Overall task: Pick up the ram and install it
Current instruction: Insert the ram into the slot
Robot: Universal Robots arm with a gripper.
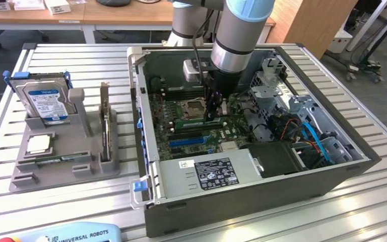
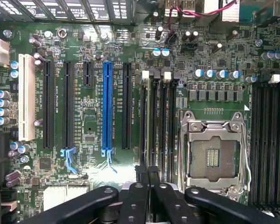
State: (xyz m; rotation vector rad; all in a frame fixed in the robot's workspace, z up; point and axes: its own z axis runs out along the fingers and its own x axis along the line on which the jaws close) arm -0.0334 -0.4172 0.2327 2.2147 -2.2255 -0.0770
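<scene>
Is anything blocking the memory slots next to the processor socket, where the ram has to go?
Nothing visible does. No cable or part lies across the memory slots beside the processor socket; the shut end effector is right at their end. The blue cables lie off the board, toward the exterior view's right.

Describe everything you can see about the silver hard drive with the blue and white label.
The silver box-shaped metal hard drive carries a blue and white printed label on its facing side. It stands on edge, leaning slightly back, seated in a slot of the grey plastic holder on the slatted metal table, to the exterior view's left of the open computer case. A blue-tabbed frame sits just behind it.
</scene>
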